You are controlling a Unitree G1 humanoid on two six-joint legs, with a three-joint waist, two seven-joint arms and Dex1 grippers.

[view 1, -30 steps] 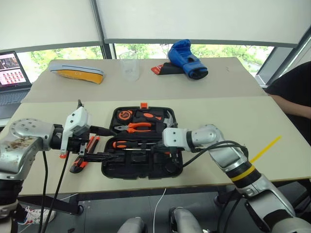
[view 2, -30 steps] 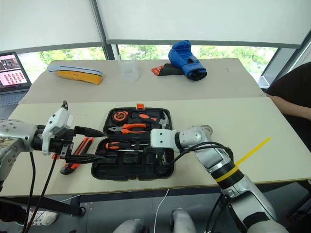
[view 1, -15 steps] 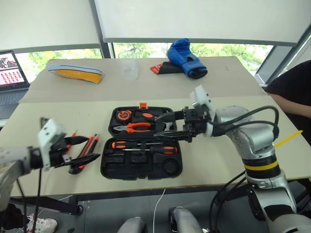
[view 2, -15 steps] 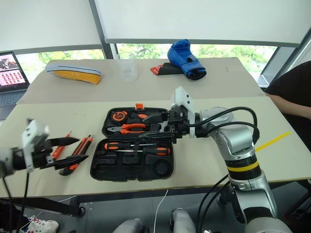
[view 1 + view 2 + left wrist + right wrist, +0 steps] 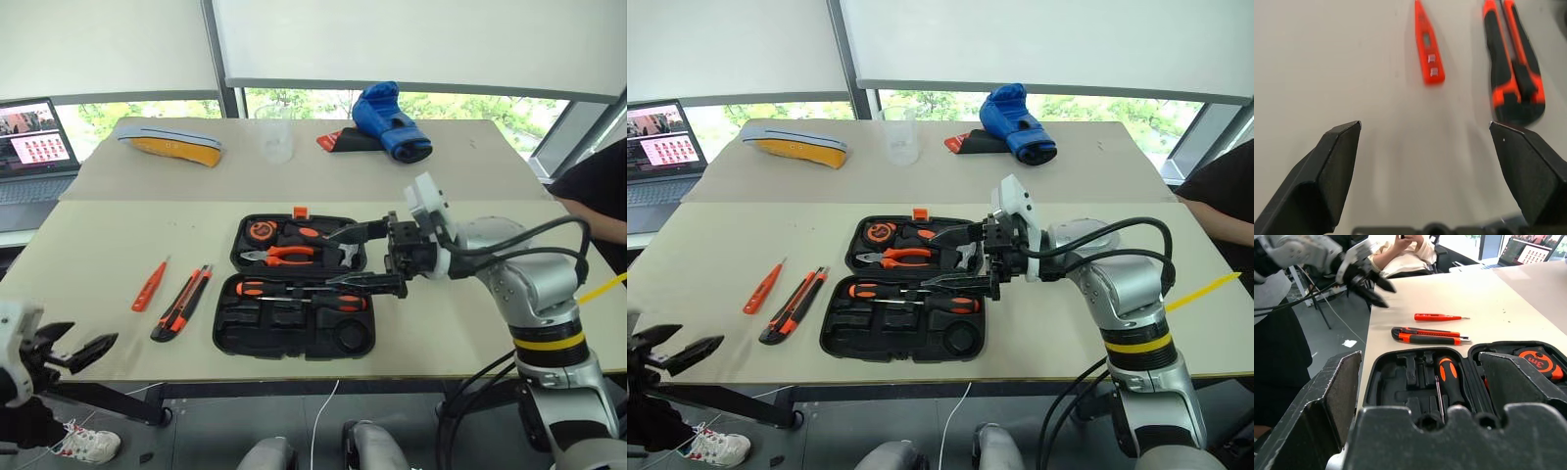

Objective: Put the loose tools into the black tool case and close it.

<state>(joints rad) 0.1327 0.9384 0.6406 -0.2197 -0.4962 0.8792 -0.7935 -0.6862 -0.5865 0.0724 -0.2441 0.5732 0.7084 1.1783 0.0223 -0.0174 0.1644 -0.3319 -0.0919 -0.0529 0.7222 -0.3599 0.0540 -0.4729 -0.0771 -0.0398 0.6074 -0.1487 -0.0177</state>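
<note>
I see the black tool case (image 5: 294, 313) lying open mid-table. My right gripper (image 5: 364, 258) hovers over it, fingers spread, empty. My left gripper (image 5: 71, 348) (off the table's near-left edge) gapes empty. Utility knife (image 5: 182, 304) and slim orange screwdriver (image 5: 149, 286) lie left of the case.

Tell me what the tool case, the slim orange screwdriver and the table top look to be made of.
Tool case: likely moulded black plastic, matte; shaped tool recesses.
Slim orange screwdriver: probably glossy orange plastic body, thin metal-looking tip.
Table top: smooth matte beige surface, perhaps laminate; cannot tell for sure.
</note>
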